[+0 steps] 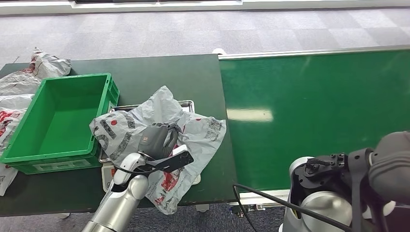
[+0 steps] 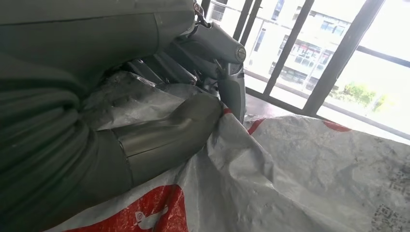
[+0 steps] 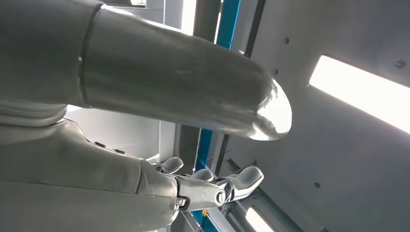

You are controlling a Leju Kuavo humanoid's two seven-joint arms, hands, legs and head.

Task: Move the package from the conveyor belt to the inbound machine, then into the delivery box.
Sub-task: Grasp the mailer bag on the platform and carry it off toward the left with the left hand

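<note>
The package [image 1: 198, 133] is a crumpled grey plastic mailer with red and black print. It lies spread over the metal tray of the inbound machine [image 1: 187, 103], on the dark table right of the green delivery box [image 1: 72, 78]. My left hand [image 1: 158, 140] rests on top of the package's middle. In the left wrist view the bag [image 2: 314, 174] is bunched between the thumb and fingers of that hand [image 2: 159, 130]. My right hand [image 3: 121, 164] is held with fingers apart and nothing in it, facing a ceiling. The green conveyor belt [image 1: 314, 116] lies to the right.
More grey mailers [image 1: 43, 67] are piled at the table's far left, beside the green box. My right arm [image 1: 338, 193] sits low at the near right, in front of the belt's edge. Grey carpet runs beyond the table.
</note>
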